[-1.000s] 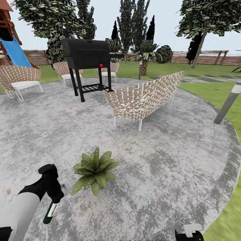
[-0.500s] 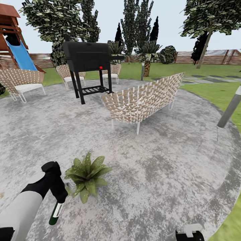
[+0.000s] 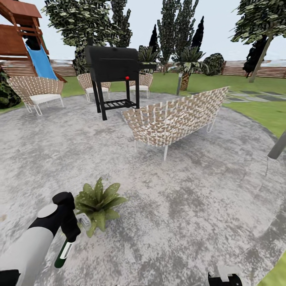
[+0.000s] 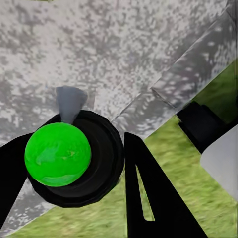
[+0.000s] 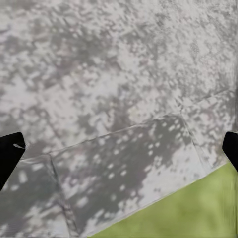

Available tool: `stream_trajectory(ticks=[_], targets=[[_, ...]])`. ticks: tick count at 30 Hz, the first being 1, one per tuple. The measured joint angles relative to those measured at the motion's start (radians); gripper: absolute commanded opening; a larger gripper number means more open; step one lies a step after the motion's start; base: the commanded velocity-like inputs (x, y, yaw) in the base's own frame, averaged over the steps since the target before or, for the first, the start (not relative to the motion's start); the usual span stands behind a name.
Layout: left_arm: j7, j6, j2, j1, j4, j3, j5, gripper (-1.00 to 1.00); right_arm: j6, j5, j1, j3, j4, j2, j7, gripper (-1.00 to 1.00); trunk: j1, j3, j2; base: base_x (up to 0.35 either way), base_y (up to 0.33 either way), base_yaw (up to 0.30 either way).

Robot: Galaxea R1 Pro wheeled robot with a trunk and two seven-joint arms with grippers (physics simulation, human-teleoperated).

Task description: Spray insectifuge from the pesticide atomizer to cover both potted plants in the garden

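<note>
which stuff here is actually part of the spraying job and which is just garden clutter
Part of the job:
- slim dark green atomizer bottle with white label, held in the left gripper
- low light-green potted plant

Just standing about:
- black barbecue grill
- woven wicker sofa
- wicker chairs
- blue slide
- grey post lamp

Dark green pesticide atomizer (image 3: 63, 252) (white label), light-green potted plant (image 3: 96, 201), mottled grey paving (image 3: 190, 206).

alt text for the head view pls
The left gripper holds the dark green pesticide atomizer pointing down, beside a small potted plant on round grey paving. Behind stand a wicker sofa and a black grill.
</note>
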Motion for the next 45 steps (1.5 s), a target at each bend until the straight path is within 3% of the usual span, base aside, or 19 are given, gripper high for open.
stream_trajectory(ticks=[10,21,23,27,33,45], targets=[[0.0,-0.001,0.015,0.003,0.002,0.0,-0.002,-1.0,0.0,0.0,0.0,0.0,0.0,0.0,0.001,1.0,0.0,0.0,0.0,0.011,-0.311,0.169],[0.001,0.001,0.013,0.0,0.0,0.0,-0.002,-1.0,0.0,0.0,0.0,0.0,0.0,0.001,0.0,1.0,0.0,0.0,0.0,0.241,-0.2,0.089],[0.001,0.001,0.013,0.002,0.0,-0.002,-0.017,-1.0,0.0,0.0,0.0,0.0,0.0,0.001,0.001,1.0,0.0,0.0,0.0,0.057,-0.034,0.272],[0.0,0.001,0.014,0.005,0.0,0.007,-0.092,-1.0,0.0,0.0,0.0,0.0,0.0,0.001,0.0,1.0,0.0,0.0,0.0,0.01,-0.006,0.276],[-0.002,0.001,0.001,0.003,0.0,0.007,-0.102,-1.0,0.0,0.0,0.0,0.0,0.0,0.002,0.0,1.0,0.0,0.0,0.0,0.001,0.0,0.257],[-0.002,0.006,-0.002,0.002,0.002,0.006,-0.102,-1.0,0.0,0.0,0.0,0.0,0.0,-0.002,0.002,1.0,0.0,0.0,0.0,0.064,-0.204,0.014]])
